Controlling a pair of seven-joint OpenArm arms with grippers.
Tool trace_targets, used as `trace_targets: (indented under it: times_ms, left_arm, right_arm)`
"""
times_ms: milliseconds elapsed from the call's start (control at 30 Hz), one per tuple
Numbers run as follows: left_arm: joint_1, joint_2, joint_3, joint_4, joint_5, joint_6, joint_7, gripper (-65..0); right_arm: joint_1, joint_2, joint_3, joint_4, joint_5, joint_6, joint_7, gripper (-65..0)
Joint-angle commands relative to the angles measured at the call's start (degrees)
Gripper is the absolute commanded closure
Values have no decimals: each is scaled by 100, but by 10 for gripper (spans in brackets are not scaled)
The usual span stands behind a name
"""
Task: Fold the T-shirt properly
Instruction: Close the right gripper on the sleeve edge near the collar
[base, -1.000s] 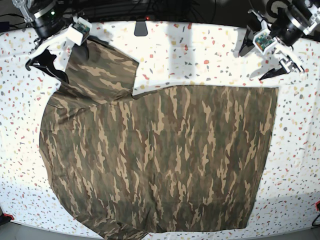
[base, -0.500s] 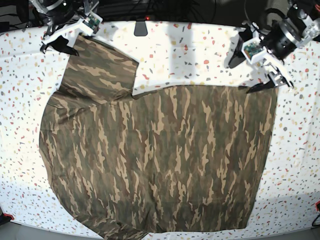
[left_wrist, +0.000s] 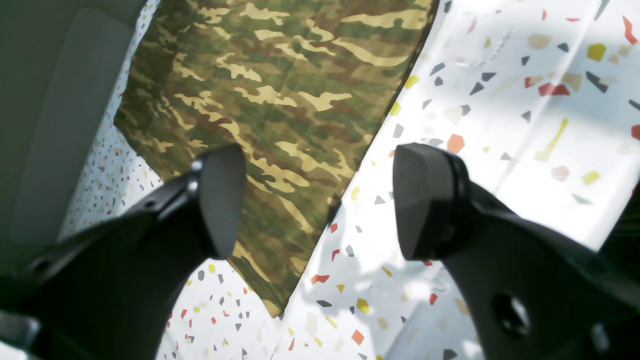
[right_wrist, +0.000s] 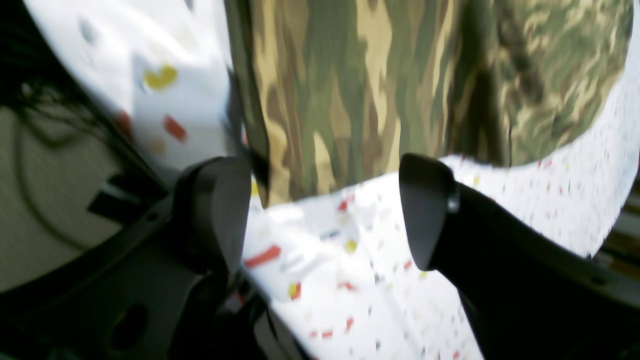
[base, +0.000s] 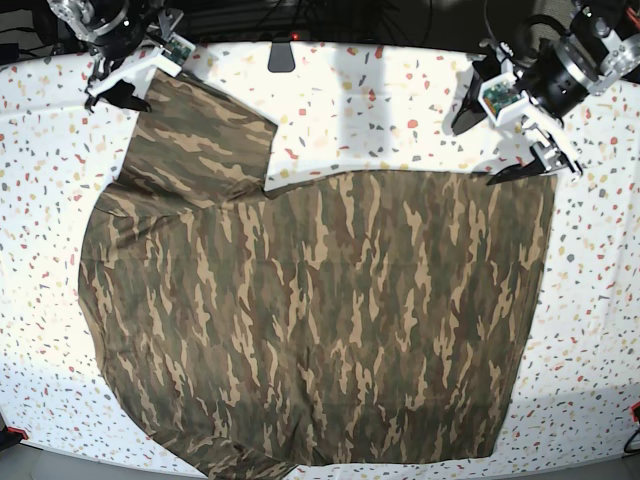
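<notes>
Below both parted pincers, T-shirt (base: 320, 320) flat on speckled table (base: 400, 90)

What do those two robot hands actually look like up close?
Each hand is a pair of matte black plastic fingers ending in broad, rounded, greyish pads. The left hand and the right hand look alike. From above, each wrist is a silver and black cylinder carrying a small white camera block with a green board, and black cables run behind them.

A white table (base: 400, 90) speckled with red, yellow and grey chips filled the frame. Dark cables (base: 330, 15) ran along the top edge, with a small dark object (base: 281, 55) at upper centre.
</notes>
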Motion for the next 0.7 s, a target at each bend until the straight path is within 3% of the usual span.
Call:
trace_targets:
  times_ms: [0, 67, 667]
  left_arm:
    - [-2, -66, -31, 83, -66, 63, -127, -446]
    - [0, -66, -31, 83, -66, 63, -125, -446]
    - [-2, -66, -33, 83, -66, 66, -127, -446]
  right_arm:
    - [-31, 50, 28, 83, 33, 120, 138, -458]
    - [-31, 50, 28, 79, 28, 315, 275, -458]
    - [407, 50, 17, -568, -35, 343, 280, -457]
